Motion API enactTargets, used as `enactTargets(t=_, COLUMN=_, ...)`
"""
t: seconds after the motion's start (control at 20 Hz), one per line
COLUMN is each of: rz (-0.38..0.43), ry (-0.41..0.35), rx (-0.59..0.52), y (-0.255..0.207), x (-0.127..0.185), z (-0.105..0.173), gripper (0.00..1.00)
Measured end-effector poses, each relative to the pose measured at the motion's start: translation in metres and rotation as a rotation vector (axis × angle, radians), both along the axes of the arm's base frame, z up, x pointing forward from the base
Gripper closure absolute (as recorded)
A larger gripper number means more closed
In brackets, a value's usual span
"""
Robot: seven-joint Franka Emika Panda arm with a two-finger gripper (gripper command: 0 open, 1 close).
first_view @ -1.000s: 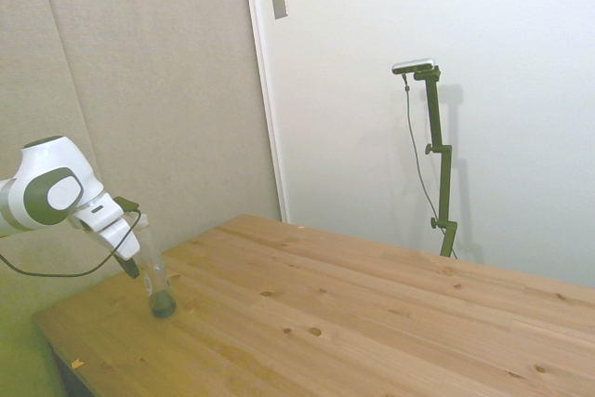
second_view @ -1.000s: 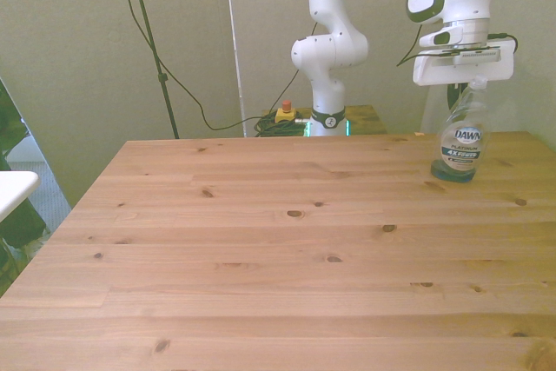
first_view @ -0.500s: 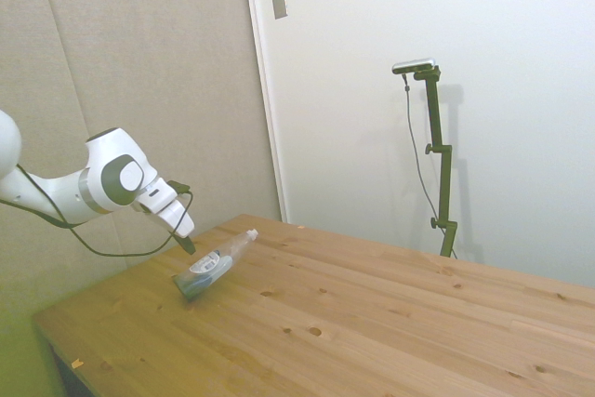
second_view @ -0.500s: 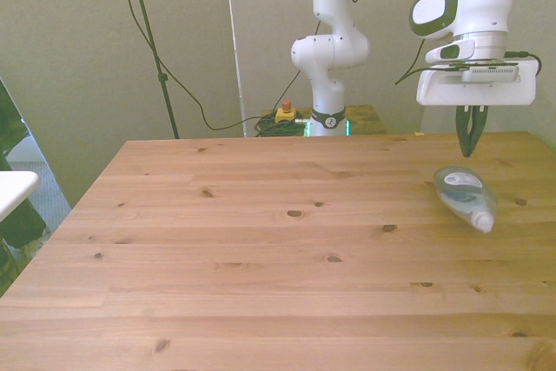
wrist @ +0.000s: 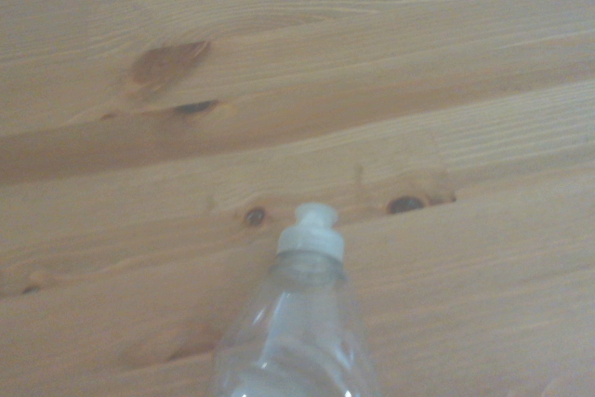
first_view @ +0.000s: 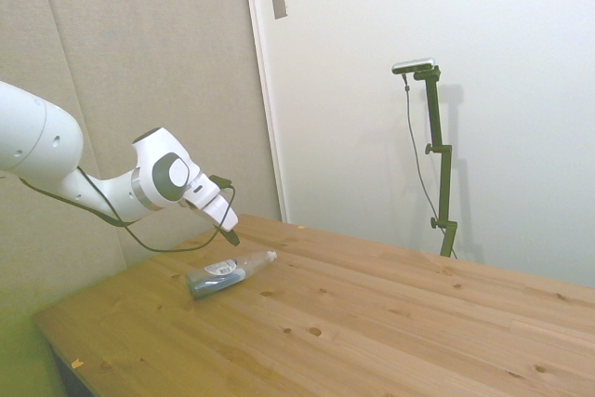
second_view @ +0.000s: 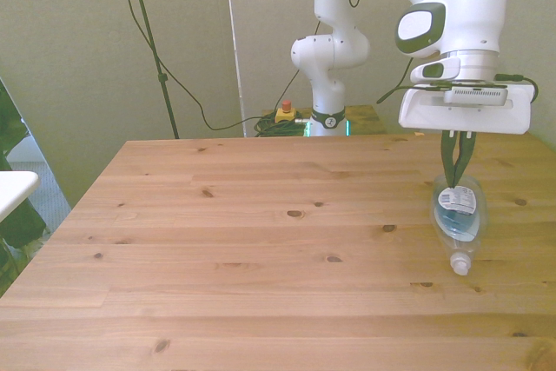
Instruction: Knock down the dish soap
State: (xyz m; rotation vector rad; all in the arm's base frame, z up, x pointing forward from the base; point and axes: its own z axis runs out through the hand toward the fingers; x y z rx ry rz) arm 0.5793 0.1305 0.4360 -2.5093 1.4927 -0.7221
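Note:
The dish soap point(first_view: 227, 271) lies on its side on the wooden table point(first_view: 372, 313), near the arm's end of it. It is a clear bottle with dark blue-green liquid pooled at its base and a pale label. In the front view the dish soap point(second_view: 458, 217) lies at the right, its whitish cap point(second_view: 459, 264) pointing toward the camera. My gripper point(second_view: 453, 178) hangs shut just above the bottle's body, holding nothing. From the side, the gripper point(first_view: 232, 239) is a little above the bottle and apart from it. The wrist view shows the bottle's neck point(wrist: 302, 323) and cap point(wrist: 311, 230) on the boards.
The table point(second_view: 261, 241) stretches wide toward the front view's left. A white object point(second_view: 10, 187) juts in at that view's left edge. A red button point(second_view: 284, 110) sits on a wooden stand behind the table by the robot base.
One second ago the bottle stood upright beside the gripper; it has since fallen and now lies flat, its cap swung toward the front camera. The gripper has moved out over it.

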Motion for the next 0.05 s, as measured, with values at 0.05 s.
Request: enactTargets(t=0.05, rz=-0.008, ry=-0.002, rx=-0.002, y=-0.0043, x=0.0059, z=-0.0012, gripper=1.00)
